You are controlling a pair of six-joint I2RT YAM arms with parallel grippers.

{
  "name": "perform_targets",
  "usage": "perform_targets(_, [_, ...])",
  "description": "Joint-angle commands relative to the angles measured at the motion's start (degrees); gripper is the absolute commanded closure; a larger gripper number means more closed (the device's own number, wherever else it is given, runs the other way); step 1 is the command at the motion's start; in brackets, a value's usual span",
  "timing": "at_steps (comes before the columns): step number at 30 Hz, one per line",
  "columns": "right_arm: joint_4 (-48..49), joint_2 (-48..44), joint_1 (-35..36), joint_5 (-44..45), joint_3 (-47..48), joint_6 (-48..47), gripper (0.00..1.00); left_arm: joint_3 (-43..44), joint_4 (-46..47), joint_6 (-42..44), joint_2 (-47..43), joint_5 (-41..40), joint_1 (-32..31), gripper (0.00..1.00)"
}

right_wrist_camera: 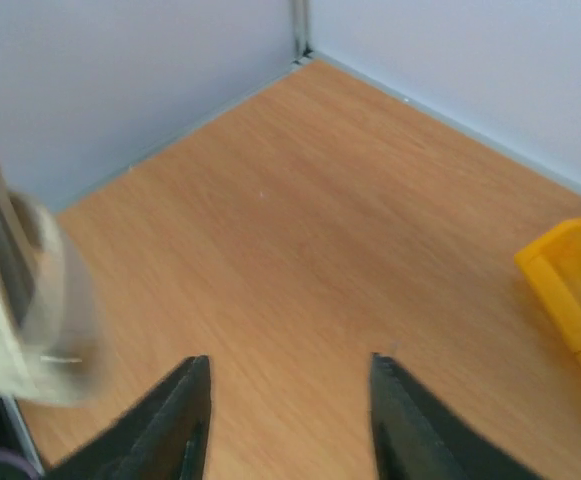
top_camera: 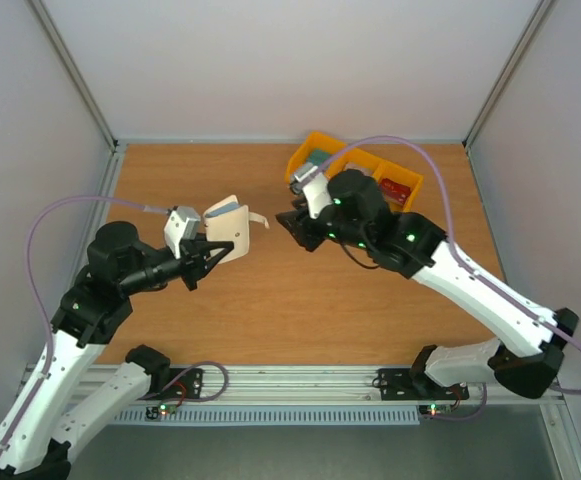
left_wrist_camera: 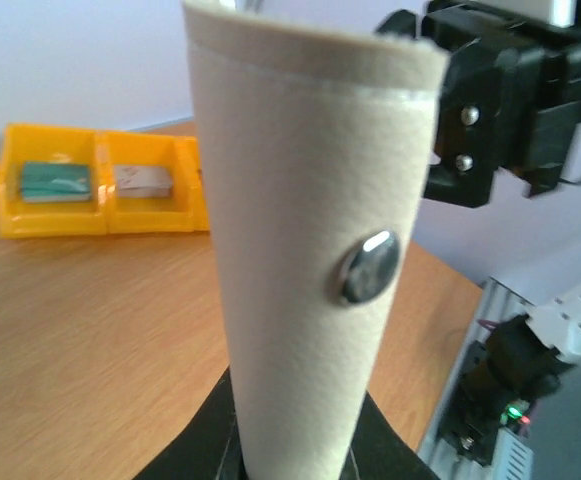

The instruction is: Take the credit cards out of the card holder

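Observation:
My left gripper [top_camera: 210, 252] is shut on the lower edge of the cream-white card holder [top_camera: 232, 228] and holds it upright above the table. A pale blue sliver shows at the holder's top, and its snap tab [top_camera: 258, 220] points right. In the left wrist view the holder [left_wrist_camera: 300, 230] fills the middle, with a metal snap [left_wrist_camera: 367, 267] on it. My right gripper [top_camera: 288, 222] is open and empty, just right of the holder. In the right wrist view the holder [right_wrist_camera: 25, 300] is blurred at the left edge. A red card [top_camera: 395, 190] and a teal card [top_camera: 320, 157] lie in the bin.
A yellow three-compartment bin [top_camera: 300, 160] stands at the back right, partly hidden behind my right arm. The left wrist view shows the bin [left_wrist_camera: 100, 222] with a teal card [left_wrist_camera: 55, 180] and a pale card [left_wrist_camera: 142, 180] in it. Grey walls enclose the table on three sides.

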Motion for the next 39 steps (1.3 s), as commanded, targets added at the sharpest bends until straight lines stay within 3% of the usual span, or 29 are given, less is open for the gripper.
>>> perform_targets(1, [-6.2,-7.5,-2.1,-14.0,-4.4,-7.6,0.43,-1.2,7.0,1.6,-0.8,11.0,0.1,1.00])
perform_targets(3, [-6.3,-11.0,-2.2,-20.1,-6.5,-8.6,0.28,-1.3,7.4,0.3,-0.5,12.1,0.1,1.00])
perform_targets(7, [-7.1,-14.2,-2.2,-23.0,-7.9,-7.4,0.15,-1.7,7.7,0.7,0.1,9.9,0.1,1.00])
perform_targets(17, [-6.4,-20.3,-2.3,-17.0,-11.2,-3.7,0.09,-2.2,16.7,-5.4,6.0,6.8,0.1,1.00])
perform_targets(26, [2.5,-21.3,-2.3,-21.7,-13.1,1.4,0.06,-2.8,18.5,-7.2,5.8,7.3,0.1,1.00])
perform_targets(28, [4.9,-19.2,-2.3,-18.4,-12.3,4.3,0.06,-3.3,18.4,-7.7,4.5,6.3,0.0,1.00])
perform_targets(31, [3.6,-13.8,-2.3,-6.2,-9.9,10.5,0.04,-4.1,18.1,-9.5,3.5,2.5,0.1,1.00])
perform_targets(33, [4.2,-11.3,-2.0,-7.9,-9.5,9.5,0.02,-4.9,18.4,-11.0,2.8,2.5,0.4,1.00])
perform_targets(39, [15.1,-9.9,-1.5,-25.3,-12.1,3.7,0.01,-8.5,21.3,-11.9,-1.1,5.6,0.6,1.00])
